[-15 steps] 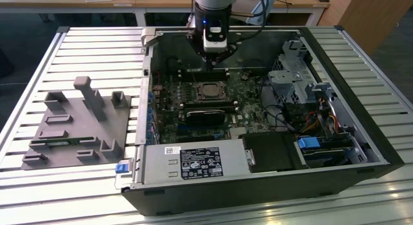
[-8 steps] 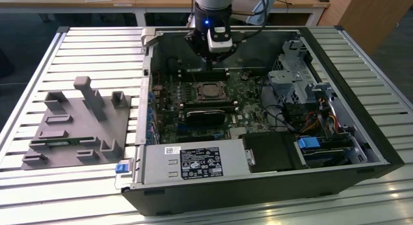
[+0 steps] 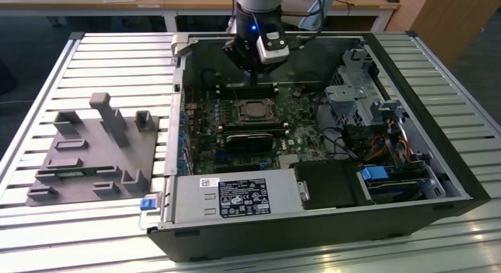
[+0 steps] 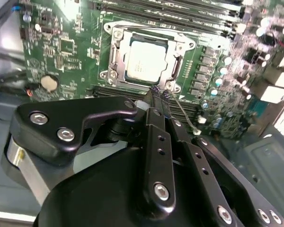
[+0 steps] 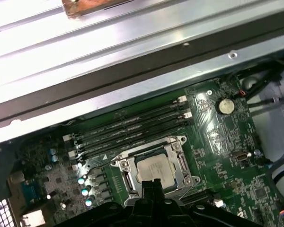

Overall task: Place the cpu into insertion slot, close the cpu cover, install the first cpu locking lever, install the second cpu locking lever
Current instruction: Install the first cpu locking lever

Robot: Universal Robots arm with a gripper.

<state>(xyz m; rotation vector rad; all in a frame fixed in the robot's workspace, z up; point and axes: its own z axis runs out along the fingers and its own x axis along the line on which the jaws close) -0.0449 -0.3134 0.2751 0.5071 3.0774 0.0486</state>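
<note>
Exterior view: we see a slatted metal desk (image 3: 47, 67) carrying an open computer case (image 3: 313, 232) laid on its side. Wooden tables (image 3: 196, 0) stand in the room at the far side.
Desk surface: on the exterior view's left, a grey fixture (image 3: 94, 150) with upright posts lies near the case wall.
Arm: the robot arm (image 3: 254, 14) hangs over the far part of the case.
Tool: in the second wrist view, the tool (image 4: 159, 92) is narrow, its fingertips nearly together at a corner of the socket frame. Nothing is pinched between them.
Cpu: the cpu (image 4: 146, 60) lies flat in the insertion slot (image 4: 123, 74), silver top up.
Cpu cover: the cpu cover (image 4: 114, 52) lies down around the chip, whose top shows through the cut-out.
Lever: a thin wire locking lever (image 4: 183, 113) runs out from the corner beside the tool, across the board. We cannot tell whether it is latched.
Board: in the first wrist view, the green motherboard (image 5: 217, 142) shows long memory slots (image 5: 132, 125) just beside the socket and a coin battery (image 5: 225, 105).
Case interior: a labelled power supply box (image 3: 234, 196) sits at the near end. A drive cage (image 3: 352, 97) and cables (image 3: 383, 147) sit on the exterior view's right.
</note>
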